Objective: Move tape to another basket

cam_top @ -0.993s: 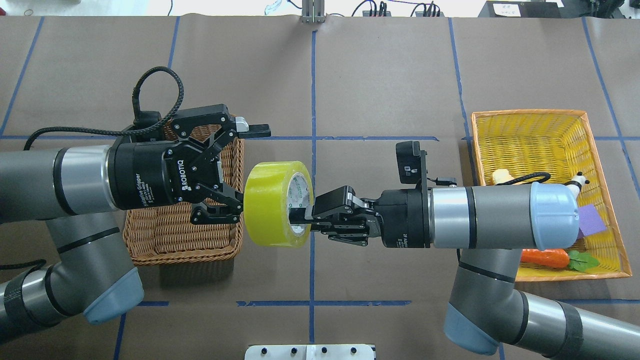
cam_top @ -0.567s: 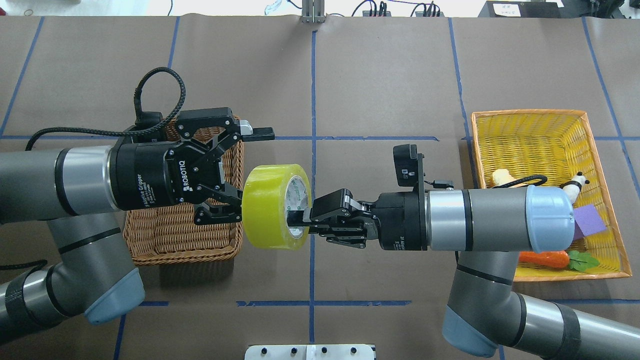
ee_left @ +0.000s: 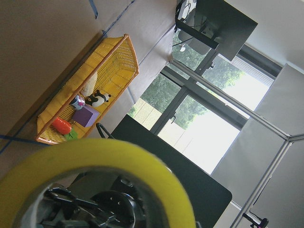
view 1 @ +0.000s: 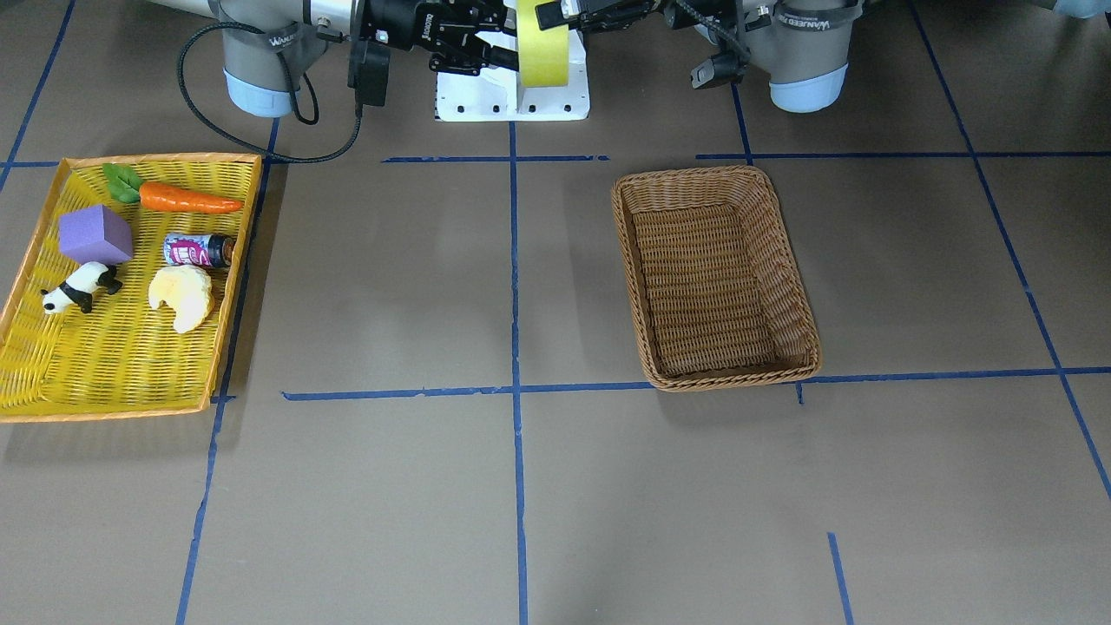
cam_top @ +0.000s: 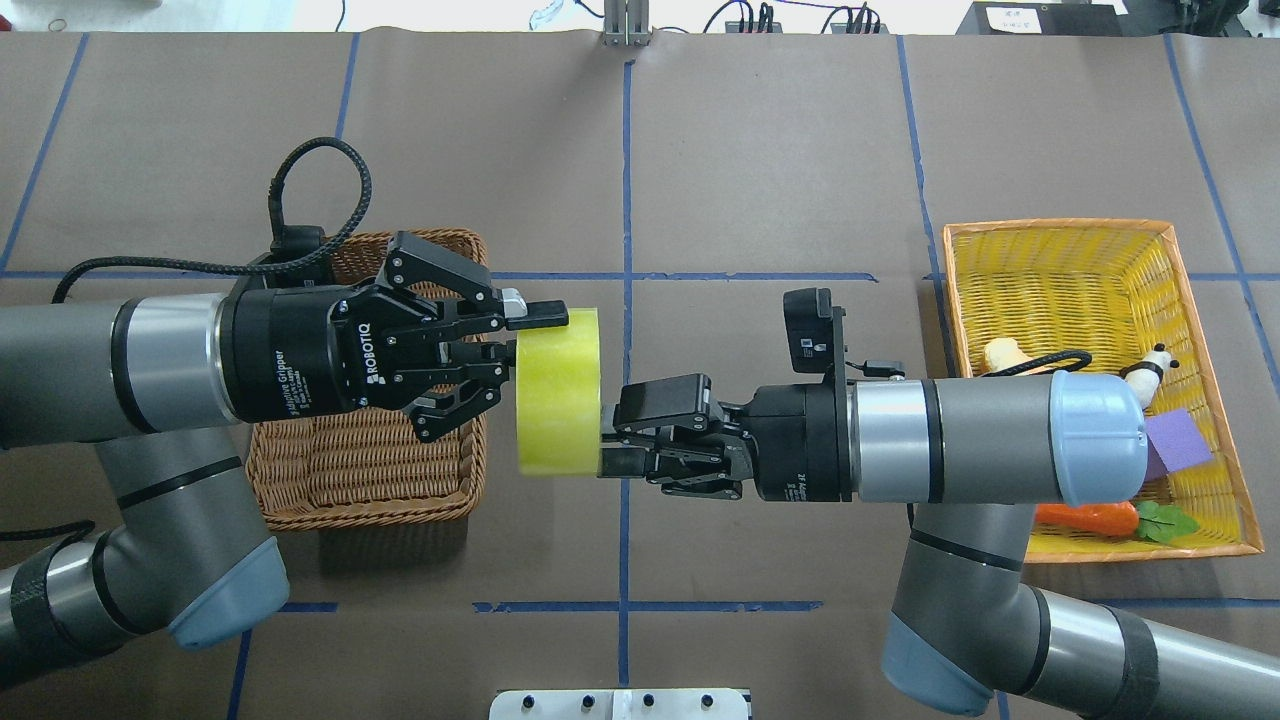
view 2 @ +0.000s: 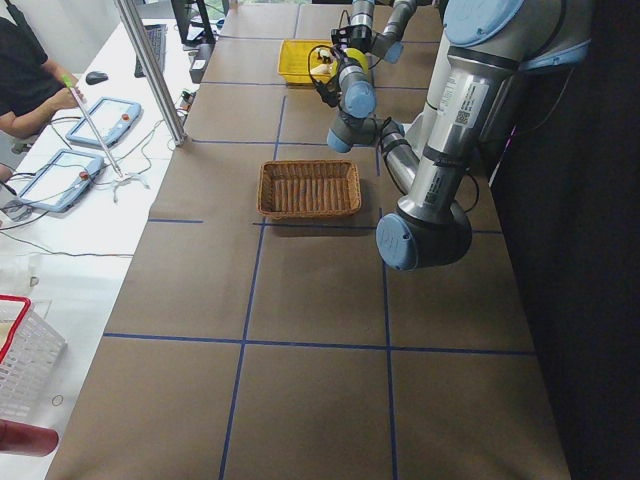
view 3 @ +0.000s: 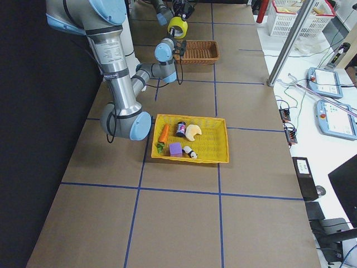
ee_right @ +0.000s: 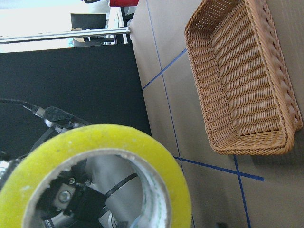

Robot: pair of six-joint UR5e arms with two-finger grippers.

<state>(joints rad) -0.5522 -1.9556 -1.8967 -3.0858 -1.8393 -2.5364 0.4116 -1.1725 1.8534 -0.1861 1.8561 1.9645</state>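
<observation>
A table (view 1: 911,260) covered in brown paper, crossed by blue lines (view 1: 514,304), spreads wide under even light. Beside it stands a white bench (view 2: 60,250) carrying two flat pendants (view 2: 110,115), near a metal post (view 2: 150,70). Tall windows (ee_left: 204,128) let in daylight over green trees (ee_left: 228,76).

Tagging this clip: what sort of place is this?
Probably a robotics lab: left arm and right arm at a table marked with blue grid lines, control pendants on a side bench.

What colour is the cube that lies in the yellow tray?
Purple. The cube shows best in the exterior front-facing view.
</observation>
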